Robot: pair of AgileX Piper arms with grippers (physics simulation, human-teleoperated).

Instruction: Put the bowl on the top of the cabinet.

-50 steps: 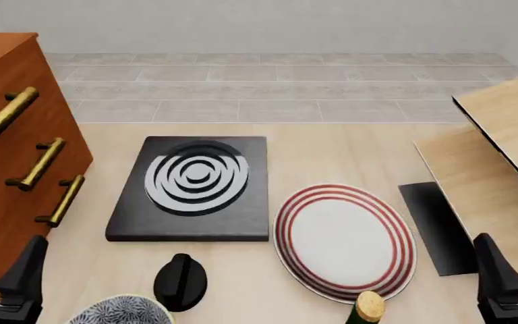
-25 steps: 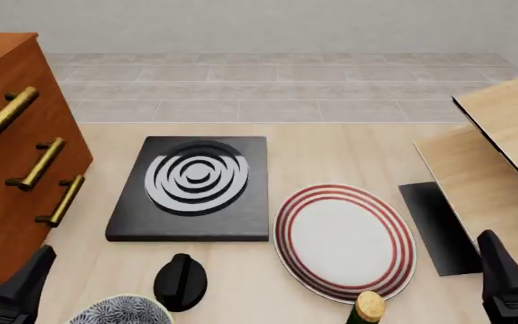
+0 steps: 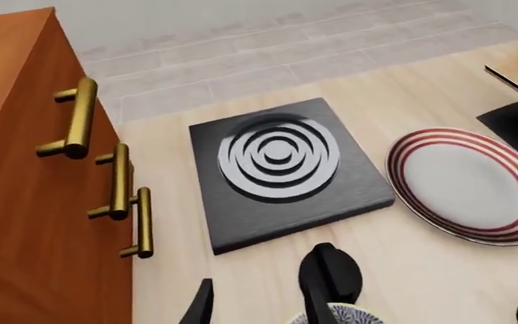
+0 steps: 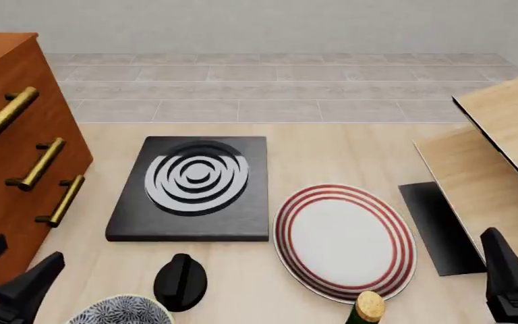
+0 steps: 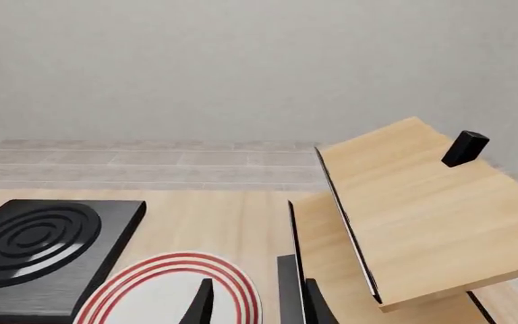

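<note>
Cabinet stands at the table's left edge. Bowl sits at the near edge, just right of the left gripper, whose fingers spread wide and empty; the nearer arm.

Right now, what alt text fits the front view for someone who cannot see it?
A speckled bowl sits at the near table edge, beside the left gripper, with the reddish-brown cabinet along the left. A black burner slab and red-ringed plate lie mid-table.
</note>
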